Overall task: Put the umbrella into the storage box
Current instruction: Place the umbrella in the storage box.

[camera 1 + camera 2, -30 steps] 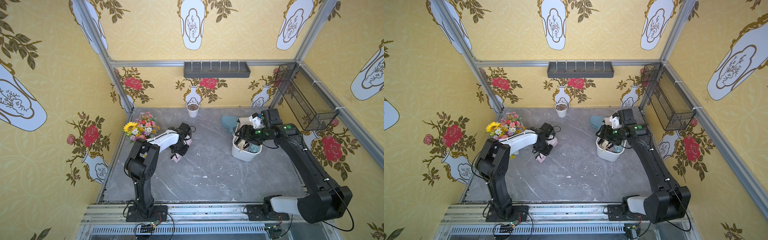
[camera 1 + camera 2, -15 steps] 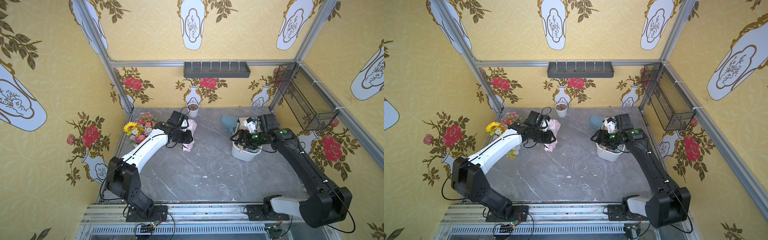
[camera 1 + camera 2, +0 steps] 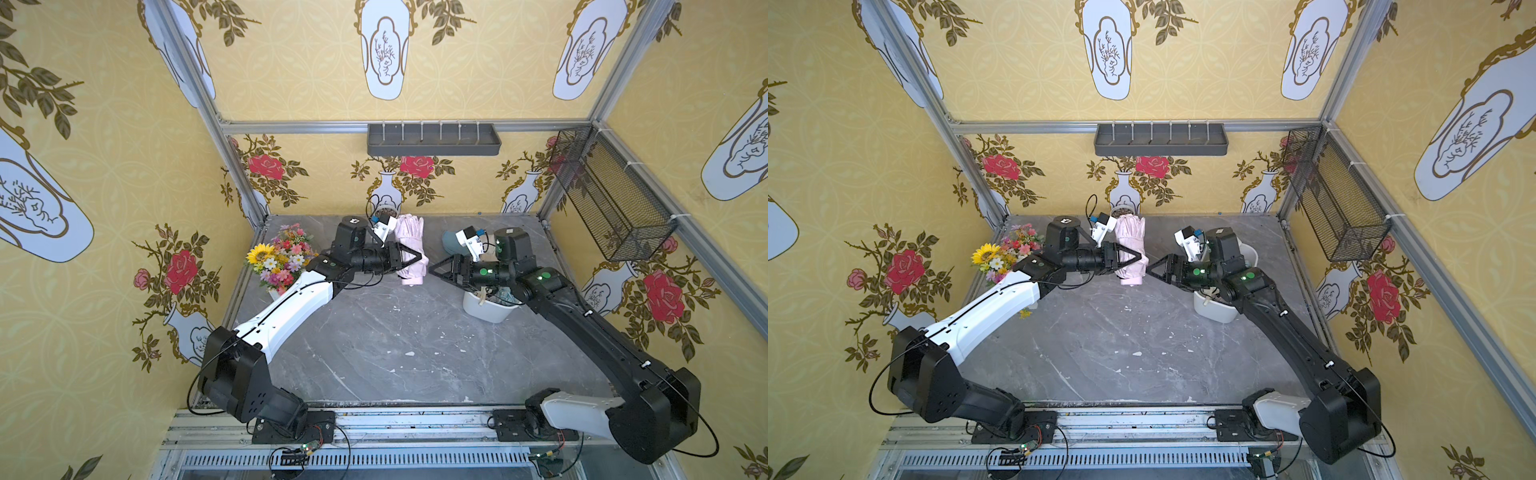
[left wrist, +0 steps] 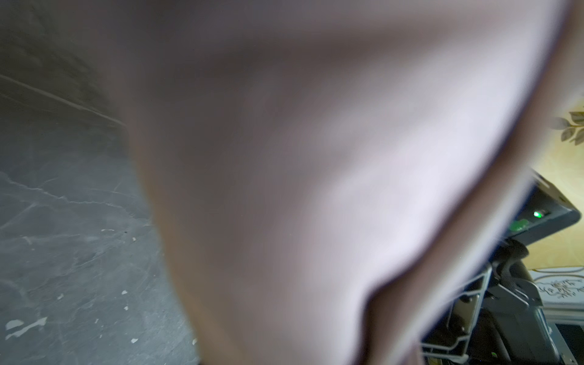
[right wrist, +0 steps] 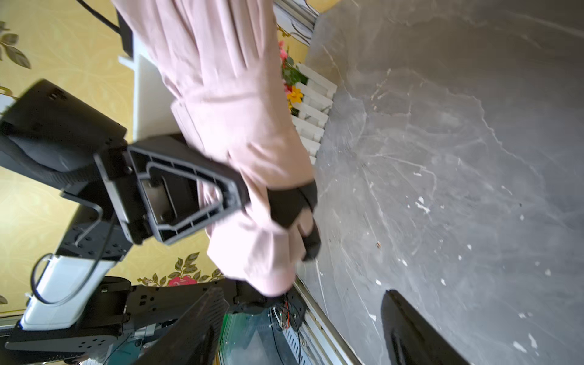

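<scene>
- While the left end effector [image 3: 417,260] grips the pink folded fabric umbrella [image 3: 409,239] aloft near the worktop's [image 3: 374,353] rear edge, close the gaping right end effector [image 3: 436,271] squarely on it.
- White plastic storage box [image 3: 484,311]: by the right edge.

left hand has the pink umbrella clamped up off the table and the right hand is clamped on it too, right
Not quite. The left hand does have the pink umbrella clamped up off the table, but the right hand is not clamped on it. The right wrist view shows its fingers spread wide apart with nothing gripped between them.
</scene>
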